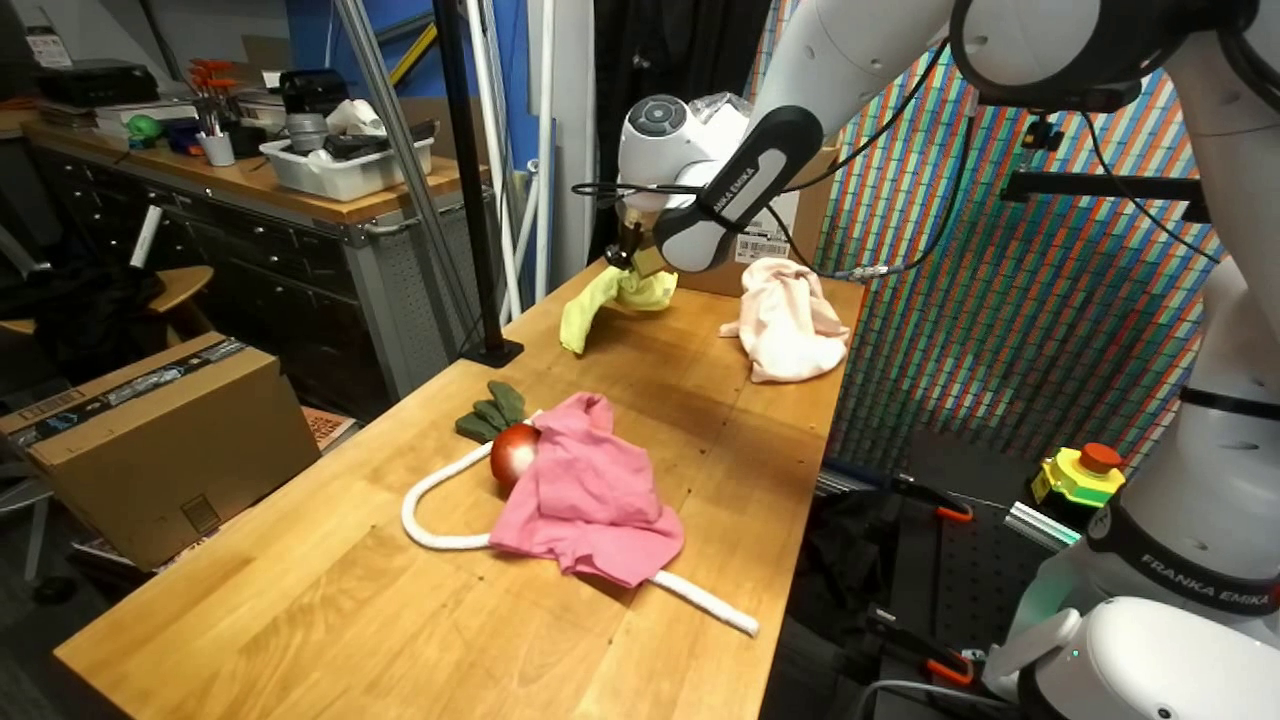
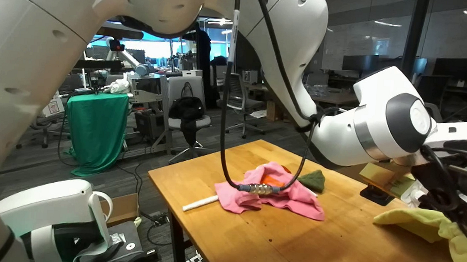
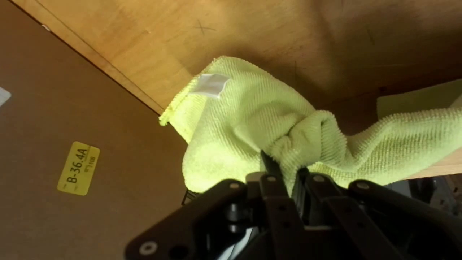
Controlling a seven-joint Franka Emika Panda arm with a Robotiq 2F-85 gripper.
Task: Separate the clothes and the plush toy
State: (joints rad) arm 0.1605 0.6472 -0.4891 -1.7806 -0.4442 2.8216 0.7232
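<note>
The bent arm (image 1: 850,60) angles its end effector (image 3: 284,164) downward, 2 fingers (image 3: 271,166) close together.

A grey chair (image 2: 198,90) stands on dark flooring (image 2: 38,170), windows (image 2: 159,41) bright beyond

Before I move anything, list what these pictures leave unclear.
Red round thing: in an exterior view, the pink cloth hides part of it, and whether it joins the white rope.
Yellow cloth: in the wrist view, the right edge cuts off one end and the pincer hides part.
Anything under the peach cloth: hidden by it in an exterior view.
Box label print: too small in an exterior view.
</note>
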